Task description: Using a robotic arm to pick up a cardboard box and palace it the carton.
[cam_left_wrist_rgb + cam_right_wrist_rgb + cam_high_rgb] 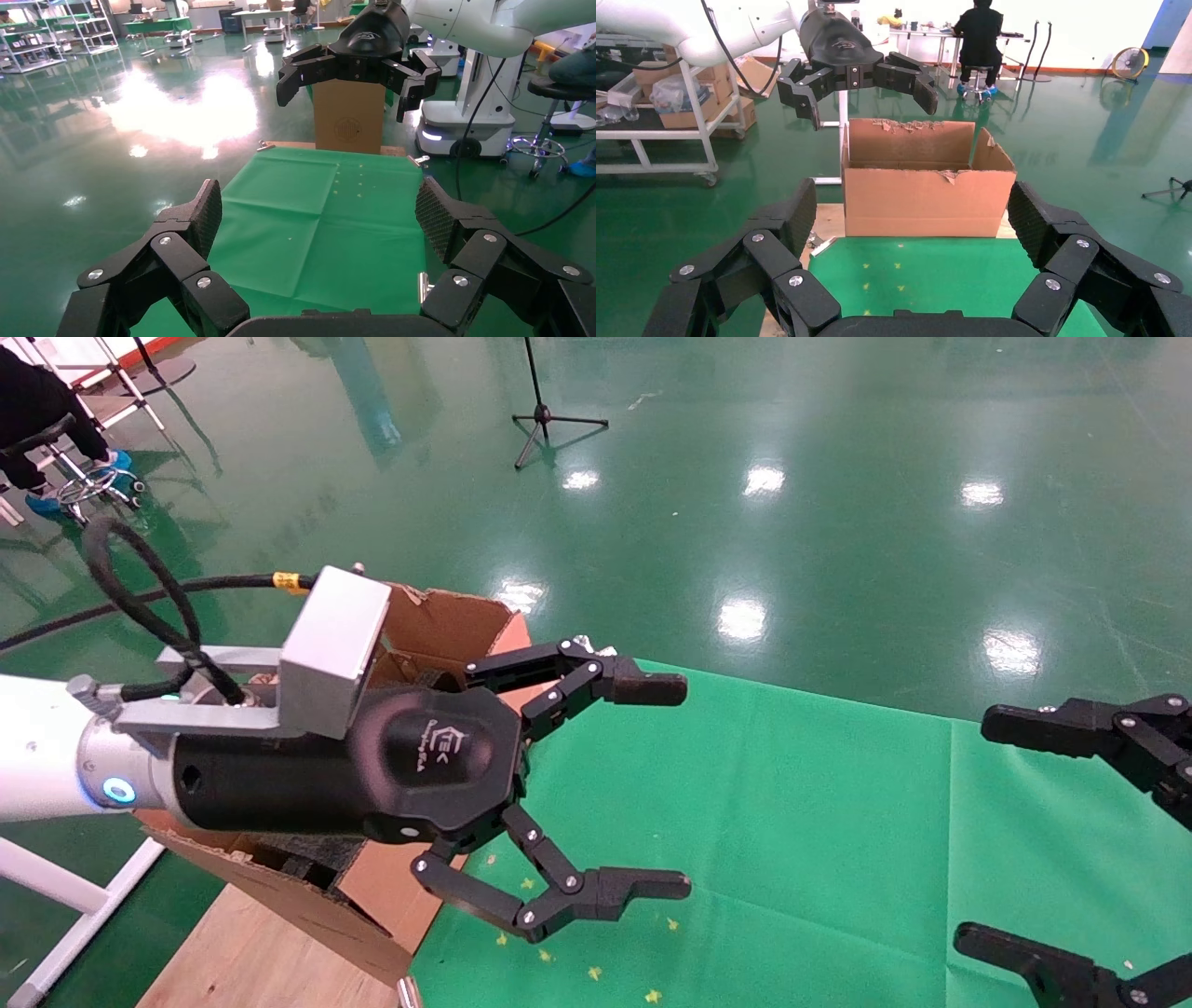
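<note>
Hovering empty, fingers spread, the left claw [656,789] overlaps the carton [447,626] — flaps upright — right claw [1062,840] spread too.

The green cloth [792,822] lies bare between the left gripper [666,784] and the right gripper [978,831], giving an unobstructed passage across its middle. At the cloth's left edge the carton [923,189] stands with tall ragged flaps (partly hidden behind the robotic arm [56,756]), blocking passage sideways there.
</note>
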Robot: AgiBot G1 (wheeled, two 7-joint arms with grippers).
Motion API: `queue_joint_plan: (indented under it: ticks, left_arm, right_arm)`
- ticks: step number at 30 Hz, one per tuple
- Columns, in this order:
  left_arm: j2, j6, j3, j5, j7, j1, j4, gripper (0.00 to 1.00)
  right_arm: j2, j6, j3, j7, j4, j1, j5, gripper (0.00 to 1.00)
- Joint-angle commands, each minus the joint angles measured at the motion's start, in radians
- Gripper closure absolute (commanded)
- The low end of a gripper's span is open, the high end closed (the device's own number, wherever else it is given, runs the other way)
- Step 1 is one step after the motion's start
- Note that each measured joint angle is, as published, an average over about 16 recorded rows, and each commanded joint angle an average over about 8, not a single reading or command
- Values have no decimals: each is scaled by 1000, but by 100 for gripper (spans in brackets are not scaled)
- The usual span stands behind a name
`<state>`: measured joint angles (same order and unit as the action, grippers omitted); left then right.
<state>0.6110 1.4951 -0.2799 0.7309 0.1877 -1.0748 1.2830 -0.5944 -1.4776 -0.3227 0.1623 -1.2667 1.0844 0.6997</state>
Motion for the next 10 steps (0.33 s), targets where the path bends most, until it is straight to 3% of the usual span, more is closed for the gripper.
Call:
queue_joint_plan:
  ticks: [1, 10]
  left_arm:
    - [0, 0, 0, 0, 0, 0, 0, 0]
    - [0, 0, 0, 0, 0, 0, 0, 0]
  right_arm:
    - [0, 0, 0, 0, 0, 0, 0, 0]
    - [0, 0, 0, 0, 0, 0, 0, 0]
